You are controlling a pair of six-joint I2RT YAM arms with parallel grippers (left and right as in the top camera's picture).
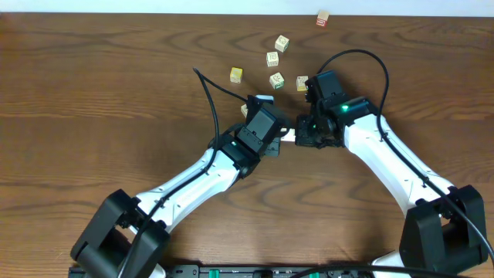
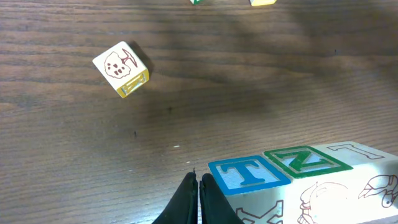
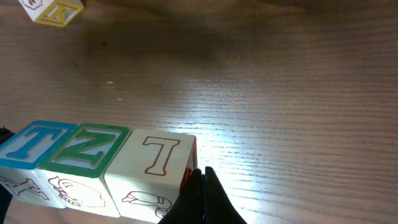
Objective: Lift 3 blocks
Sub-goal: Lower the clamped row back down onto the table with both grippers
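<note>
Overhead: left gripper (image 1: 276, 140) and right gripper (image 1: 306, 136) meet nose to nose over the table (image 1: 93, 93), with a whitish sliver of the row of three blocks (image 1: 287, 137) showing between them
Left wrist: left gripper (image 2: 199, 190) has its fingers pressed together with nothing between them, and its outer side lies against the end of the blue T block (image 2: 249, 174)
Row order: blue T block, then green Z block (image 2: 305, 160), then red-marked block (image 2: 364, 155), faces touching in a straight line
Right wrist: right gripper (image 3: 202, 183) has its jaws closed tight and empty, its tip against the end face of the red-marked block (image 3: 155, 158); the green Z block (image 3: 87, 149) and blue T block (image 3: 31, 142) lie beyond
Hold: the row is squeezed end to end between the two closed grippers, not inside either one
Height: the row is off the wood
Strays: loose cubes (image 1: 276, 80) scattered beyond the grippers; reddish cube (image 1: 323, 18) near the far edge; cube with brown print (image 2: 121, 68) alone, well apart from the row
</note>
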